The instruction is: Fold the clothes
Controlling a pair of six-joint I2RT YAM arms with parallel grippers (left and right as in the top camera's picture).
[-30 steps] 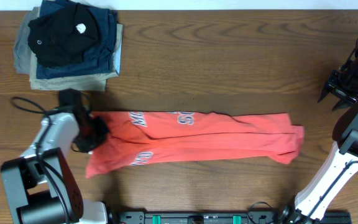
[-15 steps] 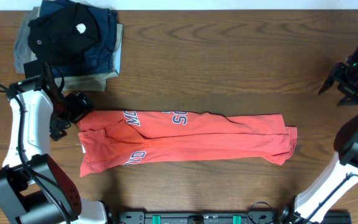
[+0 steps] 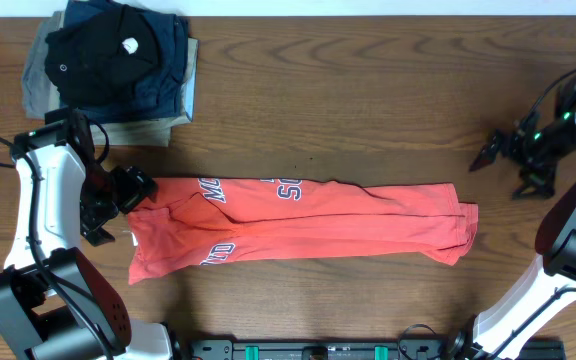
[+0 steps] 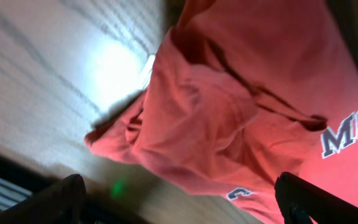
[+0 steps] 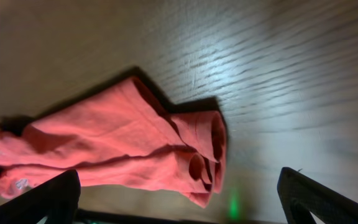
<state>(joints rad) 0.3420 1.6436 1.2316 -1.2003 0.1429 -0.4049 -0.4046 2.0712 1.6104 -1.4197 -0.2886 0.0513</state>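
Left gripper (image 4: 182, 202) wide open, empty, above bunched end of white-lettered coral-red cotton T-shirt (image 3: 298, 220) on brown wooden desk (image 3: 368, 100). Right gripper (image 5: 185, 199) wide open, empty, shirt's other end nearby.

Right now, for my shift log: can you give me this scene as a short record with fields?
T-shirt: coral-red, white lettering, folded into a long strip on the wooden table
Left gripper: open, at the strip's left end
Right gripper: open, beyond the right end, apart from it
Stack of folded garments: black on top, far left corner
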